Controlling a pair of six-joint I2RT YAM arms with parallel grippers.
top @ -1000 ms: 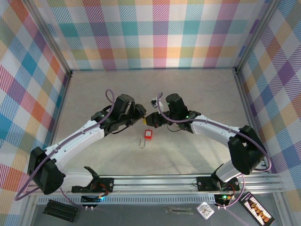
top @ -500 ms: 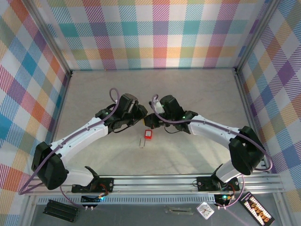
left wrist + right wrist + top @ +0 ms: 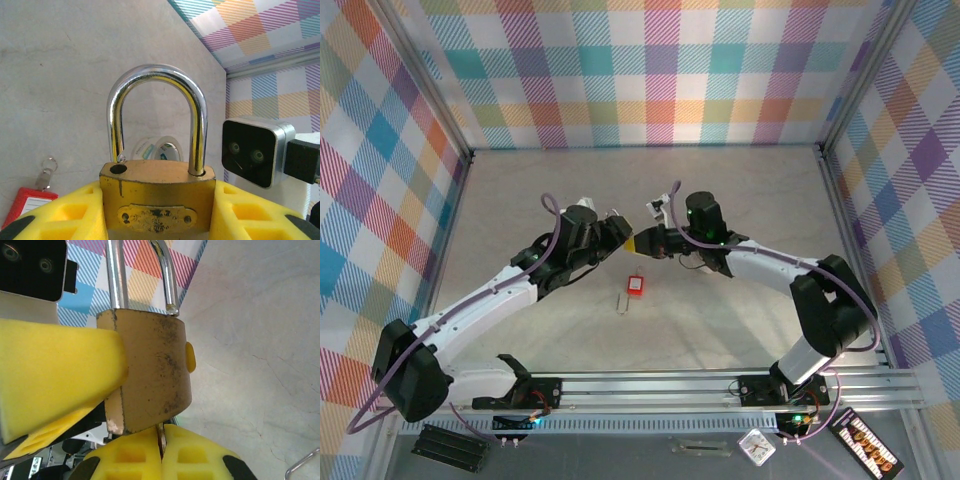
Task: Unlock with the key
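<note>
Most of the job looks done. The left gripper (image 3: 157, 220) is clamped on the brass padlock (image 3: 157, 197), with a yellow pad (image 3: 65, 220) on each side of the body. It holds the lock above the table (image 3: 740, 200) between the two arms.

The right gripper (image 3: 161, 452) is pinched tight on the key (image 3: 161, 432). The key's blade goes into the bottom of the lock body.

In the left wrist view the free leg of the shackle (image 3: 156, 75) ends just above its open hole. The right wrist view shows that tip about level with the top face, not buried. I read that as released.

Left to do, as I judge it: swing the shackle clear and pull the key out.

The lock is scuffed, tarnished brass with an embossed plate on the face and a bright chrome shackle. A red key tag (image 3: 635, 286) with a ring lies on the table just beside the grippers.
</note>
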